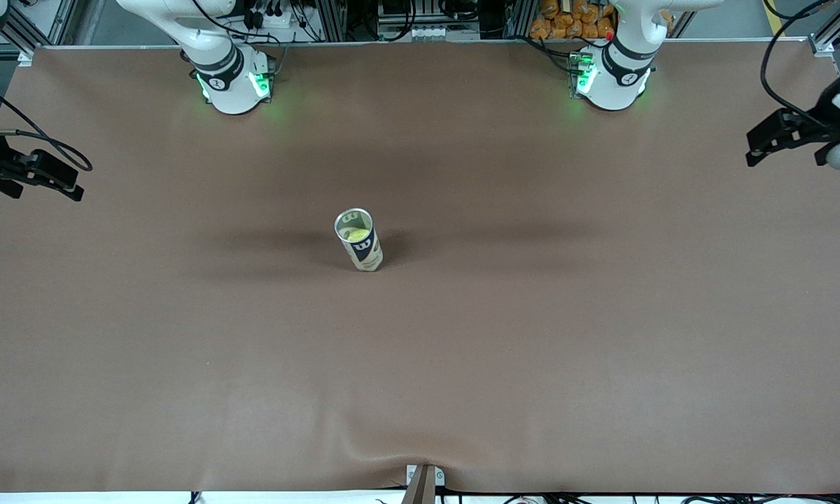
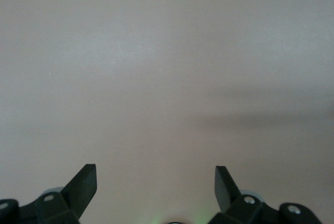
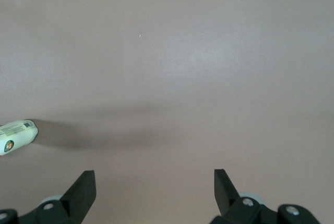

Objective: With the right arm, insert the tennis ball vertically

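So basically one tennis ball can (image 1: 359, 248) stands upright near the middle of the brown table (image 1: 602, 315), mouth open at the top. It's a clear tube with a pale label and a dark patch carrying a white logo. Looking down the mouth you can see a yellow-green tennis ball (image 1: 355, 234) sitting inside; I count one for sure, can't tell if more are stacked underneath. In the right wrist view the can's label (image 3: 17, 136) pokes in at the edge.

Two arms, both out wide, the right one still, the left one moving. The right gripper (image 1: 42, 179) hangs over the table edge at its own end, jaws apart, holding nothing. The left gripper (image 1: 787, 150) does the same at its end, jaws apart too.
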Controlling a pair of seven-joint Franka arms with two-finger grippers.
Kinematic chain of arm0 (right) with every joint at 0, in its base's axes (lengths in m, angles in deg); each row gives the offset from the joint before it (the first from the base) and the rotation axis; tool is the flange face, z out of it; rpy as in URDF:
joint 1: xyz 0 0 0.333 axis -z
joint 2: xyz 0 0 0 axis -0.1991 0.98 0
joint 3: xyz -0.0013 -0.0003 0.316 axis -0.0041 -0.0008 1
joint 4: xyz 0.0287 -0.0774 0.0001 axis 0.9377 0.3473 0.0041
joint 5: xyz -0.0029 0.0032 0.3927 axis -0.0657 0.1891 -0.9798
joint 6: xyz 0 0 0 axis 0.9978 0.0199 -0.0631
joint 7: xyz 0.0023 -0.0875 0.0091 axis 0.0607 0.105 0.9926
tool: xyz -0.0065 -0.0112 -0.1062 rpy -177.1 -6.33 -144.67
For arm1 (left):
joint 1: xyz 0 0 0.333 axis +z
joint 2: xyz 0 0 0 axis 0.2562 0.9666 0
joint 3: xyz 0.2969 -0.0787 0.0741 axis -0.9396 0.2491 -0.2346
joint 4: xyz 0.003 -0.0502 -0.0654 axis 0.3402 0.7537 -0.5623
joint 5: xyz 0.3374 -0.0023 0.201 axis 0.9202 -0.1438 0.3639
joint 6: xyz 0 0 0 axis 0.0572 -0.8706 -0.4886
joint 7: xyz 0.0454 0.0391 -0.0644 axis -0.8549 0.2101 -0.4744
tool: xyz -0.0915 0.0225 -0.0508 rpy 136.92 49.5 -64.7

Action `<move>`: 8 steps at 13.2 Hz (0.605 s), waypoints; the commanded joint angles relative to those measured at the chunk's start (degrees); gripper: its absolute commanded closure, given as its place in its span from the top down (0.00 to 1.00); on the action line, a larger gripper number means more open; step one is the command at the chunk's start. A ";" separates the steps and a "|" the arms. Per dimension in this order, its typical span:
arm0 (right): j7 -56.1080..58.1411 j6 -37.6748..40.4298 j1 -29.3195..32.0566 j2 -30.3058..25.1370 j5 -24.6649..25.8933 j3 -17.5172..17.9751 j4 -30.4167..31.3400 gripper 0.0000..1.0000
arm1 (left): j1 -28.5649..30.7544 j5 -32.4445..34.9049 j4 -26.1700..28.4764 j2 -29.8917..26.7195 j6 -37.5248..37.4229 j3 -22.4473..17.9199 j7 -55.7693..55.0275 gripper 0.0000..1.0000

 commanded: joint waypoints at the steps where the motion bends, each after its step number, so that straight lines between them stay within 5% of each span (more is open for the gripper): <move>1: 0.72 0.06 0.98 -1.41 0.73 0.65 1.04 1.00 | 0.18 -1.95 1.49 -1.68 -0.09 0.23 0.29 1.00; 8: 2.83 -0.29 0.98 -3.69 1.18 0.65 2.70 1.00 | 0.27 -4.59 0.96 -1.59 -1.15 0.05 0.12 1.00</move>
